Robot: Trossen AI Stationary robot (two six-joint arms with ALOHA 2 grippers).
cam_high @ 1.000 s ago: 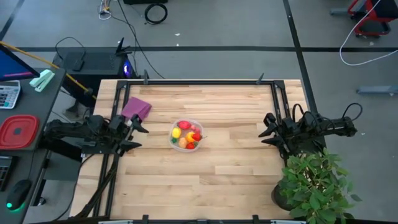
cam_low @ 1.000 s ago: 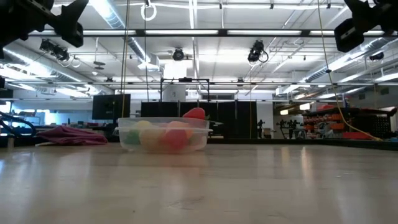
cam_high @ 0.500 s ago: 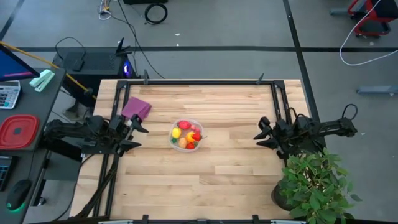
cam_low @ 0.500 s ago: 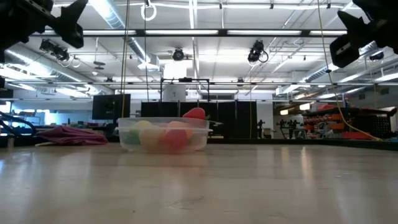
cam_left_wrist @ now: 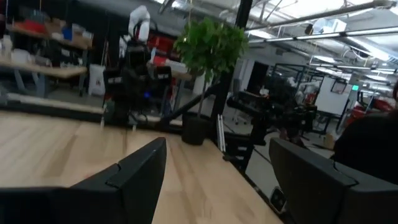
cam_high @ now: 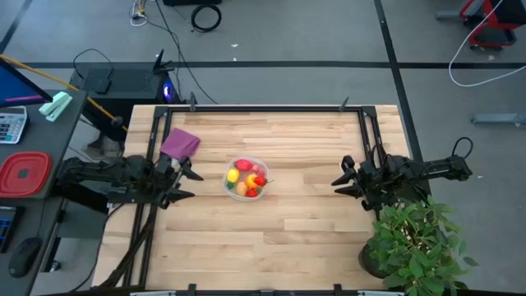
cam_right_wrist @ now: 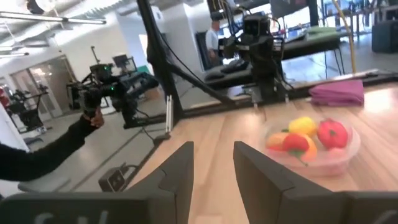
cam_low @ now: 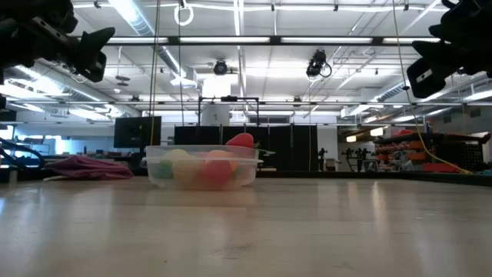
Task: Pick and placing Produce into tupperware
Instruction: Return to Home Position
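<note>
The round clear tupperware (cam_high: pixel 236 164) stands on its base at the middle of the table, also in the low view (cam_low: pixel 157 171) and the right wrist view (cam_right_wrist: pixel 268 134). The produce (cam_high: pixel 247 178), red, yellow and orange pieces, lies inside it; a red piece (cam_low: pixel 241 140) sticks up over the rim. My left gripper (cam_high: pixel 187 176) hovers open above the table, left of the tupperware. My right gripper (cam_high: pixel 340 181) hovers open to its right, fingers pointing toward it. Its own view shows the fingers apart (cam_right_wrist: pixel 213 158). The left wrist view (cam_left_wrist: pixel 217 158) looks across the bare table.
A purple cloth (cam_high: pixel 180 144) lies on the table's far left part. A potted plant (cam_high: pixel 415 242) stands at the near right corner, close under the right arm. A red square lidded container (cam_high: pixel 24 173) sits off the table to the left. Bare wood lies toward the near edge.
My right gripper has moved toward the table's left, closer to the tupperware, and has come down a little. My left gripper has also dipped a little and edged toward the tupperware. The tupperware and the produce have stayed where they were.
</note>
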